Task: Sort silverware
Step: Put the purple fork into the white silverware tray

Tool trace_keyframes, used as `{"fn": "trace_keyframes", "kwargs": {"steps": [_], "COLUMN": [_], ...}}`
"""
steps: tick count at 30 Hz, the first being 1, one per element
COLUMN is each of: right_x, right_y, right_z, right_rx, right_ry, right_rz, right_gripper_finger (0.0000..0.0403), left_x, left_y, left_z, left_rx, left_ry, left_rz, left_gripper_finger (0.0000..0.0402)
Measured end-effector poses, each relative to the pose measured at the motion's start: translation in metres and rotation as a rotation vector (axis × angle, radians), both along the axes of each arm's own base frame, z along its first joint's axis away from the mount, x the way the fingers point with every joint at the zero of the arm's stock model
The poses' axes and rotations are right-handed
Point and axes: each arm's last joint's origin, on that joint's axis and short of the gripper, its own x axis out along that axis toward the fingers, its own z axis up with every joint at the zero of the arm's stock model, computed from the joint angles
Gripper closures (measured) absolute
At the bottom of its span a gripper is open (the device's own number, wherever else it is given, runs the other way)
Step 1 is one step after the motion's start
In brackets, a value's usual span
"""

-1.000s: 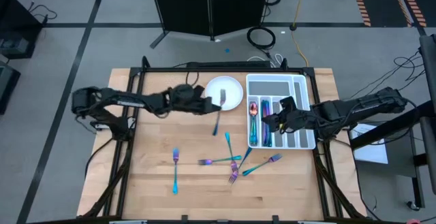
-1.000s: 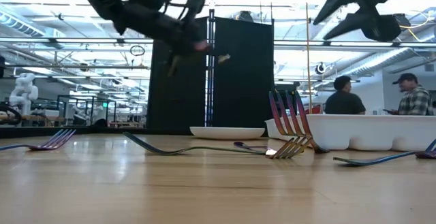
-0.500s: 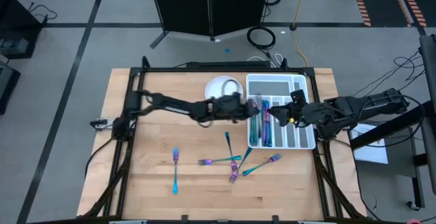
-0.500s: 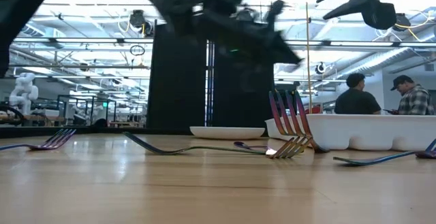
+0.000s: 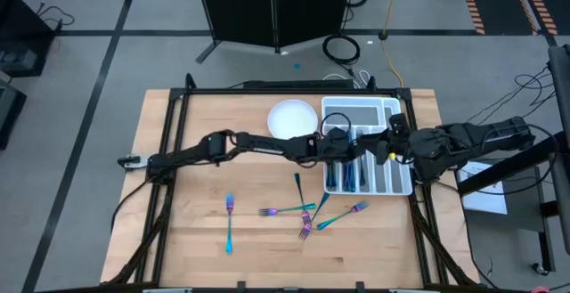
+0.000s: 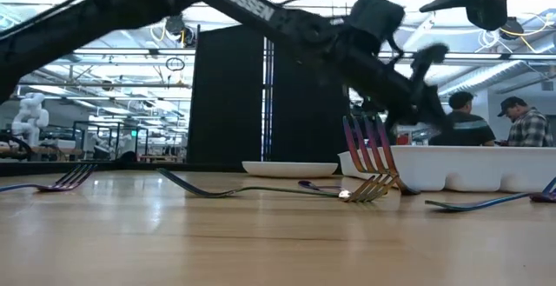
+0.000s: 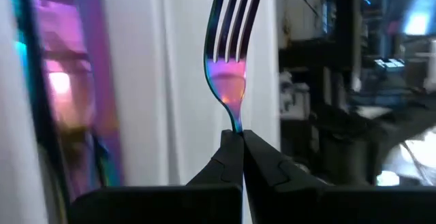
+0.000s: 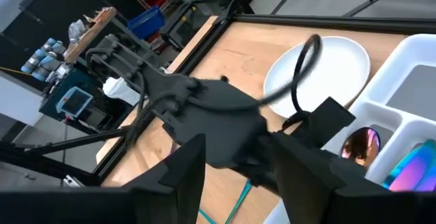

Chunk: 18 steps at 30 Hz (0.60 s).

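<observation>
5 forks on table

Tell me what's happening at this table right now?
The left end effector is shut on a fork, stretched across over the white cutlery tray, which already holds some silverware. The right end effector waits open above the tray's other side. Several forks lie loose on the table near an empty plate.
</observation>
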Motion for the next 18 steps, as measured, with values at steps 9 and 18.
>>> {"fn": "trace_keyframes", "kwargs": {"steps": [9, 18], "right_x": [-0.003, -0.003], "right_y": [0.0, 0.0], "right_z": [-0.001, 0.0], "right_rx": [-0.001, -0.009], "right_ry": [0.014, 0.011], "right_rz": [0.023, 0.031], "right_gripper_finger": [0.0243, 0.0243], "left_x": [0.006, 0.006], "left_y": [0.005, 0.01], "left_z": [-0.012, -0.009], "left_rx": [0.042, 0.11], "left_ry": [0.047, 0.03], "left_rz": [0.088, 0.062], "left_gripper_finger": [0.0402, 0.0401]}}
